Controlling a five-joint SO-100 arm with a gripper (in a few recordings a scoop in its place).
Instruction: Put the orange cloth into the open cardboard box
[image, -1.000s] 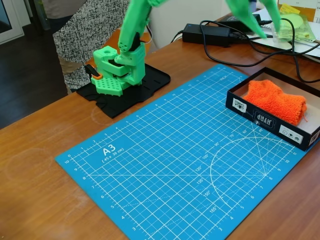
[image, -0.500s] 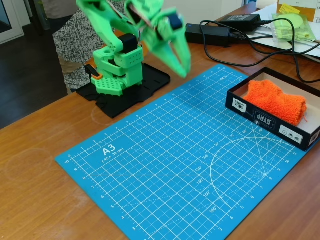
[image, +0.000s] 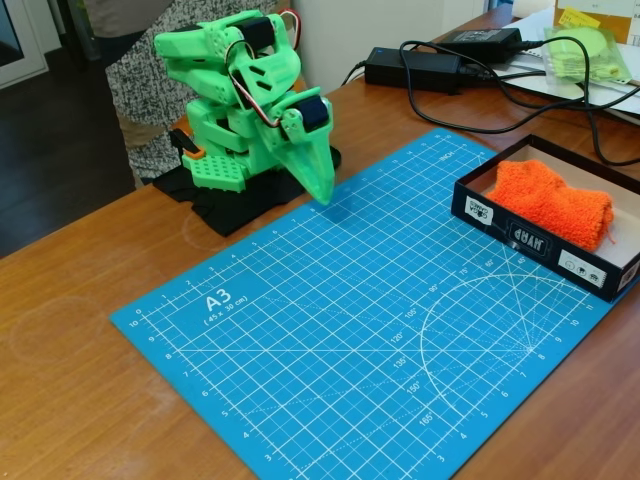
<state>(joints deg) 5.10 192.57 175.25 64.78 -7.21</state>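
Observation:
The orange cloth (image: 551, 202) lies as a fluffy bundle inside the open cardboard box (image: 520, 237), a shallow black tray with white labels on its side, at the right edge of the blue mat. The green arm is folded down over its base at the upper left. Its gripper (image: 325, 193) points down at the mat's far edge, far left of the box, with its fingers together and nothing between them.
A blue A3 cutting mat (image: 350, 330) covers the middle of the wooden table. The arm's black base plate (image: 250, 195) sits at the mat's upper left. A power adapter (image: 412, 68) and black cables lie behind the box. A person stands behind the arm.
The arm has swung from over the box back to the left and folded down onto its base. The gripper has dropped to the mat's far edge. The cloth stays in the box.

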